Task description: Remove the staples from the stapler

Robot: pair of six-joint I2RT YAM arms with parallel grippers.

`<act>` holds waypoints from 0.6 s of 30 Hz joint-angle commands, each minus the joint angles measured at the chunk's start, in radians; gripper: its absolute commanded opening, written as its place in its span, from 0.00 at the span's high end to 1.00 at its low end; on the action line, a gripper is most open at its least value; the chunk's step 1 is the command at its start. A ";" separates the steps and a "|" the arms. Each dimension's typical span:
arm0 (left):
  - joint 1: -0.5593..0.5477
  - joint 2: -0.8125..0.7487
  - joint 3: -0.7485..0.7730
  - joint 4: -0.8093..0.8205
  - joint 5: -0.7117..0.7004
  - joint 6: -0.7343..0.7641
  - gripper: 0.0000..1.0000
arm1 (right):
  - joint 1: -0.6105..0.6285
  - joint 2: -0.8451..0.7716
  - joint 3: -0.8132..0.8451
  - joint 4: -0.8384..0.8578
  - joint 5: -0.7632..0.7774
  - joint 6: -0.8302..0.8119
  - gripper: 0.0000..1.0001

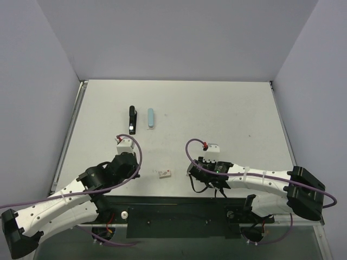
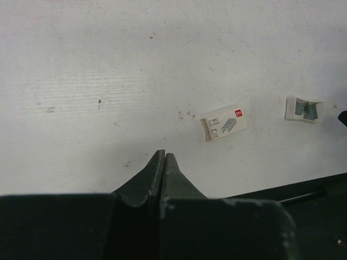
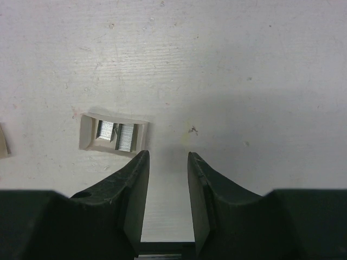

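While left tool (image 2: 164, 157) clamps empty and right tool (image 3: 168, 162) gapes, the tray (image 3: 87, 138) holds staples (image 3: 126, 138).

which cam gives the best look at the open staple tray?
Right wrist. The open staple tray sits close up, just left of the right gripper, with the staple strips inside clearly visible. Left wrist shows it small near the right edge, past the staple box. In the top view I cannot make it out.

The stapler (image 1: 131, 119) is black, the bar (image 1: 150, 117) pale blue, the table (image 1: 227, 114) scuffed white. The box (image 2: 224, 122) is white with a red corner, the staples (image 3: 126, 137) silver-grey.
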 commanded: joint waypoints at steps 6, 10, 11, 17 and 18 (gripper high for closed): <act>-0.001 0.151 -0.058 0.205 -0.021 -0.016 1.00 | -0.015 0.045 0.005 0.001 0.023 0.036 0.70; 0.006 0.217 -0.067 0.257 -0.008 -0.005 1.00 | -0.017 0.064 0.016 0.019 0.015 0.032 0.70; 0.008 0.234 -0.069 0.266 -0.004 -0.004 1.00 | -0.015 0.072 0.017 0.027 0.012 0.033 0.70; 0.051 0.280 -0.093 0.329 0.033 0.019 1.00 | -0.015 0.111 0.042 0.039 0.001 0.027 0.71; 0.057 0.282 -0.095 0.340 0.045 0.027 1.00 | -0.017 0.118 0.046 0.042 0.000 0.025 0.71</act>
